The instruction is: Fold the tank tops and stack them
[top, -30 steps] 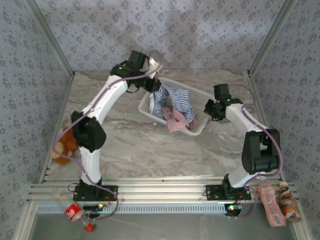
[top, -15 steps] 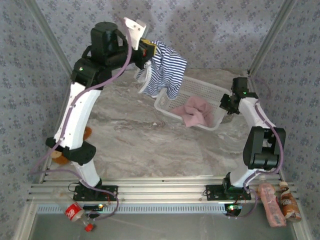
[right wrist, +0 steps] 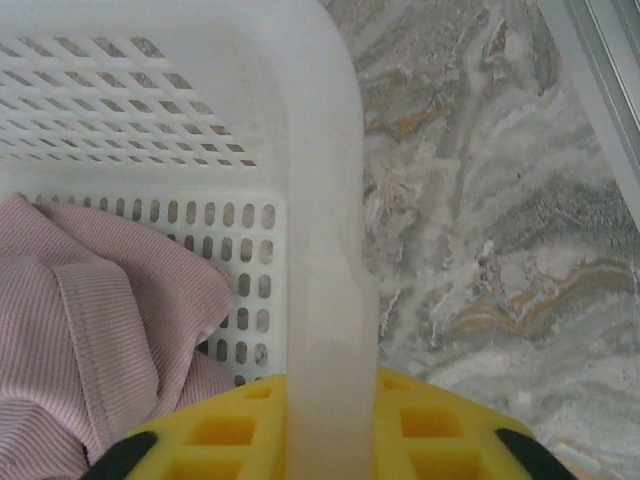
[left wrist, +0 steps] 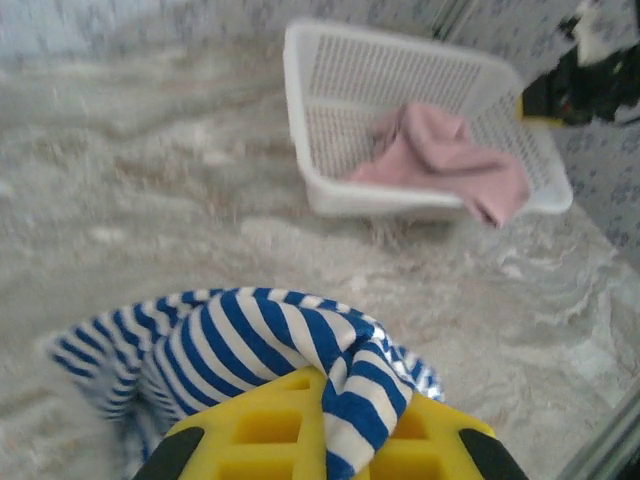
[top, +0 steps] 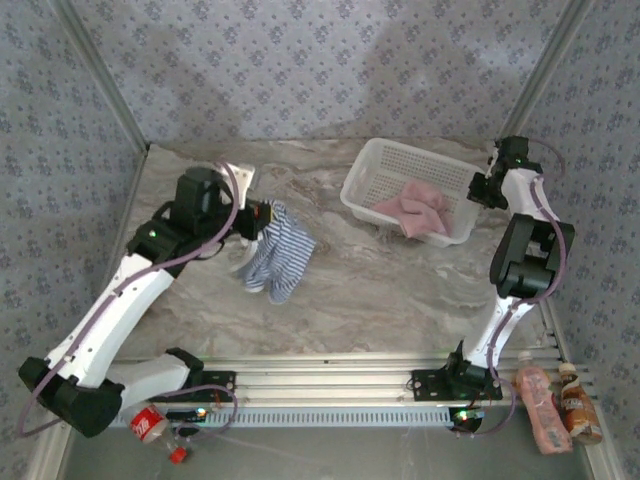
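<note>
Left gripper (top: 262, 215): I see it clamped on the striped top (top: 278, 255), which hangs over the table (top: 380, 290).
Pink top (top: 412, 205): lying in the basket (top: 385, 152).
Right gripper (right wrist: 325, 425): astride the basket rim; I can't tell if it pinches.

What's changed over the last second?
The left gripper lifted the striped top out of the basket and lowered it toward the table on the left, still clamped. The right gripper, astride the basket's rim, dragged it right and back. The pink top stayed in the basket.
</note>
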`<control>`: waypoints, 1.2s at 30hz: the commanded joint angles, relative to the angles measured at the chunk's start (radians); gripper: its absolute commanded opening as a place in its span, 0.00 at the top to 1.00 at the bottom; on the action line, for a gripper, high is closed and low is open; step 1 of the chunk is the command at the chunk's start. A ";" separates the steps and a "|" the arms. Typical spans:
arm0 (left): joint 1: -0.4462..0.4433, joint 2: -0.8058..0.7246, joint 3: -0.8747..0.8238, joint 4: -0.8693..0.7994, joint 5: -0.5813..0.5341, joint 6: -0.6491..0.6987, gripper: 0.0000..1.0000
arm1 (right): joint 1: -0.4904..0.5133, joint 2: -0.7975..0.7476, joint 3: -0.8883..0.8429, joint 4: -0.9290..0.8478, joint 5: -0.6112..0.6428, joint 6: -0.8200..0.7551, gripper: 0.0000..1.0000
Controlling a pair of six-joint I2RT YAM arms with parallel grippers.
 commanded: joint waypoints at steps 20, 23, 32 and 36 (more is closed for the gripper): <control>-0.140 0.435 -0.413 0.781 0.147 -0.325 0.97 | 0.419 -0.616 -0.522 0.177 0.091 -0.033 0.31; -0.161 0.517 -0.355 0.797 0.170 -0.318 0.95 | 0.535 -0.593 -0.520 0.208 0.096 -0.296 0.26; -0.177 0.567 -0.258 0.726 0.215 -0.279 0.74 | 0.522 -0.330 -0.334 0.110 0.020 -0.834 0.37; -0.175 0.546 -0.234 0.653 0.234 -0.242 0.65 | 0.535 -0.243 -0.279 0.065 0.044 -0.945 0.49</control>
